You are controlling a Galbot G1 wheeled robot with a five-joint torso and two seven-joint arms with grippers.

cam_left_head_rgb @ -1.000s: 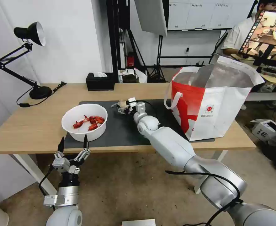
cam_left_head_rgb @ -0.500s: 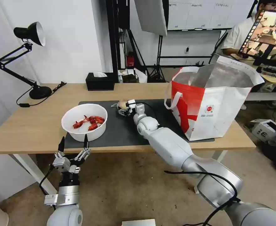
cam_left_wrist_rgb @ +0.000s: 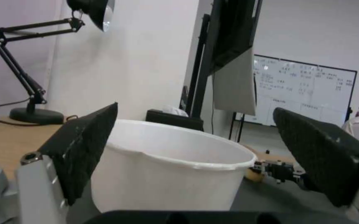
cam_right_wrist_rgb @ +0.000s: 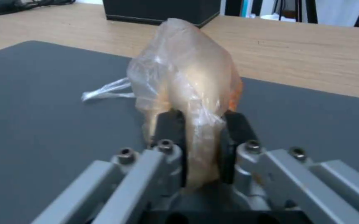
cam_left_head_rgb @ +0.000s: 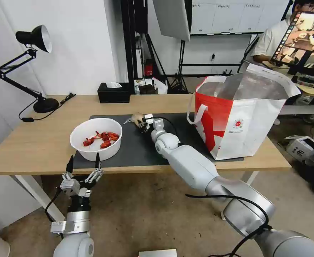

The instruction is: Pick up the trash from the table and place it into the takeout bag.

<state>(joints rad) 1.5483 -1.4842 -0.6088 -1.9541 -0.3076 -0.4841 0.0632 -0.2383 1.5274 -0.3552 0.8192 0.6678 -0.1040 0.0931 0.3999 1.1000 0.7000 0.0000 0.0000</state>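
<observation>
My right gripper (cam_left_head_rgb: 141, 123) reaches over the dark grey mat (cam_left_head_rgb: 139, 150) near the table's (cam_left_head_rgb: 32, 146) centre, its black pads (cam_right_wrist_rgb: 169, 130) pinched tight on the beige wrapped ball (cam_right_wrist_rgb: 187, 81), whose plastic tail trails left. My left gripper (cam_left_head_rgb: 82, 167) hangs above the near table edge, jaws spread wide, just in front of the white bowl (cam_left_head_rgb: 94, 141) of red crayfish shells (cam_left_head_rgb: 101, 138), which sits on the mat's left end. The takeout bag (cam_left_head_rgb: 242, 117) stands upright and open at the right, well apart from the ball. A black tissue box (cam_left_head_rgb: 113, 93) rests at the far edge.
</observation>
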